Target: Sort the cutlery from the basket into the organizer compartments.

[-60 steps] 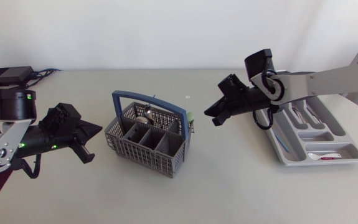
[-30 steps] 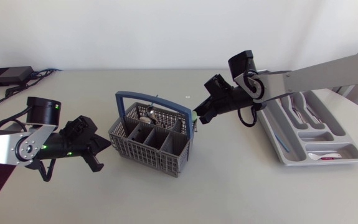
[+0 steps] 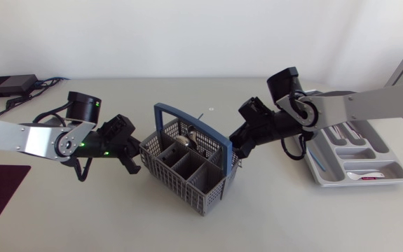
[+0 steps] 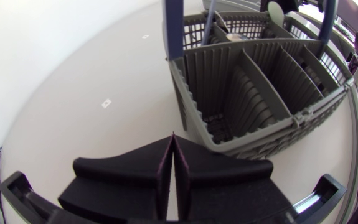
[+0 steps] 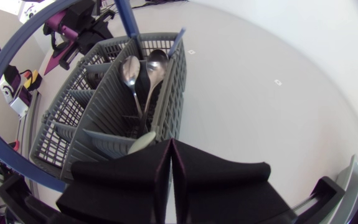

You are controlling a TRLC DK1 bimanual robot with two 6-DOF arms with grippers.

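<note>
A black box (image 3: 8,85) is seen far left. The left gripper (image 4: 174,146), fingers pressed together and empty, is set just beside the basket (image 3: 180,183), where spoons (image 5: 142,71) are kept. The right gripper (image 5: 171,149), likewise closed, is set at the basket's right side. The organizer (image 3: 390,166) is placed rightmost.

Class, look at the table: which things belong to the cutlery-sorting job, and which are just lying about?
Job in hand: basket, spoons, organizer, left gripper, right gripper.
Lying about: black box, small white mark.
</note>
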